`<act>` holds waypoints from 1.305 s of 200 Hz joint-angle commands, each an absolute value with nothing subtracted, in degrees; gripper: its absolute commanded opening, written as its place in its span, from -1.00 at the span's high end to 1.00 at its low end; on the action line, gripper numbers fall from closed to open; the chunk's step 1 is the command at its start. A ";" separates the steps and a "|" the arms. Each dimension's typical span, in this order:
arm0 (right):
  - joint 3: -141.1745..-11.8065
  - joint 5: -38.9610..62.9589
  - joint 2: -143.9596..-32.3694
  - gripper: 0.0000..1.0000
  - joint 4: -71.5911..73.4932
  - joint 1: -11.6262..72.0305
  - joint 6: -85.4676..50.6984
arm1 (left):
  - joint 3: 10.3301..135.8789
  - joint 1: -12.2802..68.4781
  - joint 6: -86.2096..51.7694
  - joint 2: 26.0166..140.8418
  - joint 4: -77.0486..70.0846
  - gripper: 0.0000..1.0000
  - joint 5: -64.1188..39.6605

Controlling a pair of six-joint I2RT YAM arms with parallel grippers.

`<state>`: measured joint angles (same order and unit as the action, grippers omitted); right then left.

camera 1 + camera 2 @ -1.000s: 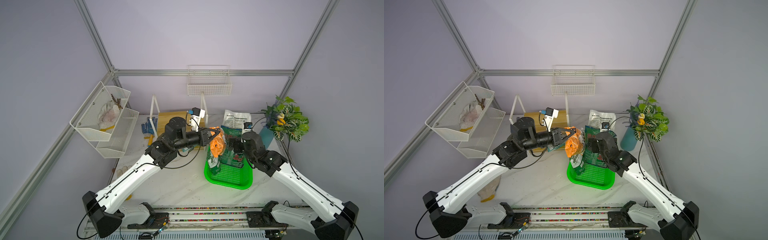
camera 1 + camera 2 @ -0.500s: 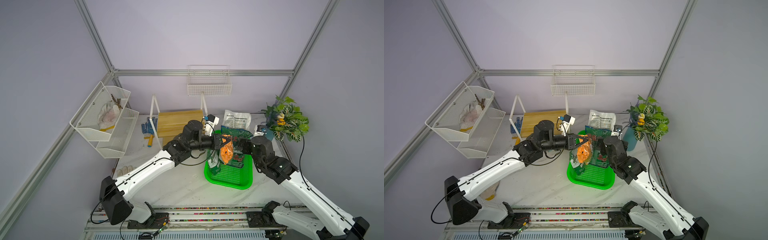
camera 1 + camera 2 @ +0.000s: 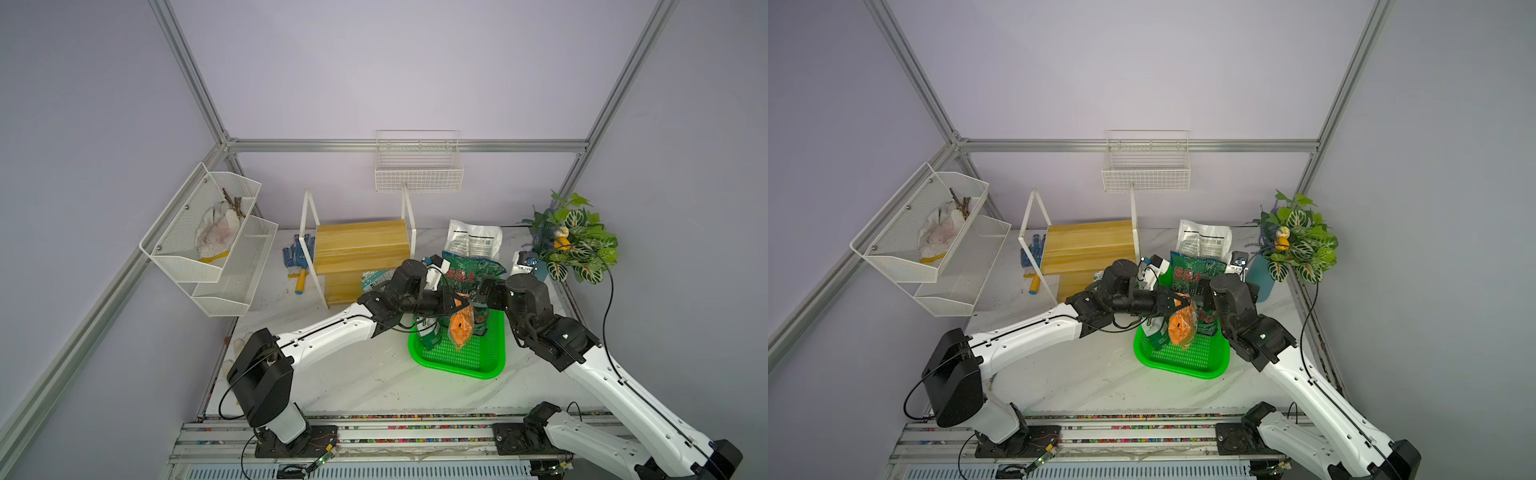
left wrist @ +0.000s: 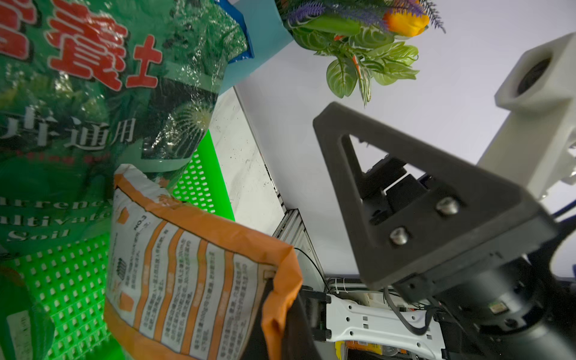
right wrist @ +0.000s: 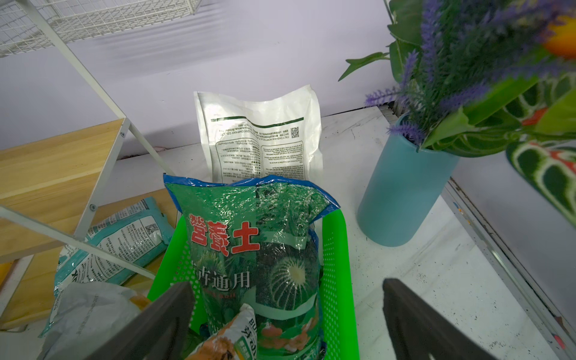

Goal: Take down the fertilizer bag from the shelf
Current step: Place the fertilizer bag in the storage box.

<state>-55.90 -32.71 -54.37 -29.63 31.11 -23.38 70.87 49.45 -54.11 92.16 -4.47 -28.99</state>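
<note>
- The right tool [image 5: 288,324] has its two dark fingers [image 5: 417,324] standing wide apart, with nothing between them.
- Past the fingers a green basket [image 5: 335,249] sits on the white counter [image 5: 420,280]; a green soil bag [image 5: 255,249] with red characters stands in it.
- An orange-and-white bag [image 5: 230,339] shows low in front of the soil bag.
- A white printed pouch [image 5: 258,137] stands in the basket behind the soil bag.
- A blue vase [image 5: 402,193] with plants stands beside the basket.
- The shelf [image 5: 56,162] has a teal-and-white bag [image 5: 124,237] on its lower board.
</note>
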 commanded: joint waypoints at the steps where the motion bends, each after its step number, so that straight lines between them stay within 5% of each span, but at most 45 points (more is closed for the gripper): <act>1: -55.46 -33.58 -53.70 -0.99 -29.27 30.72 -23.64 | 68.23 49.94 -55.03 90.70 -11.34 1.00 -31.90; 97: -56.41 -31.82 -54.40 -0.99 -28.51 30.66 -22.94 | 67.17 50.06 -43.32 91.24 5.79 1.00 -15.27; 167: -55.55 -31.69 -53.48 -0.99 -28.48 30.66 -22.85 | 70.49 50.00 -41.84 96.24 11.25 1.00 -12.62; 220: -55.28 -31.29 -53.42 -0.99 -28.46 30.60 -22.76 | 71.17 50.01 -40.36 94.85 12.44 -0.51 -11.71; 261: -55.19 -30.54 -53.43 -0.99 -28.21 30.59 -22.98 | 71.89 50.01 -38.03 89.96 12.18 -0.66 -9.39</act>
<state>-55.90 -31.09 -54.24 -29.56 30.89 -23.09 68.90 50.81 -40.05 93.49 8.60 -13.21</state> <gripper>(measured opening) 0.993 0.827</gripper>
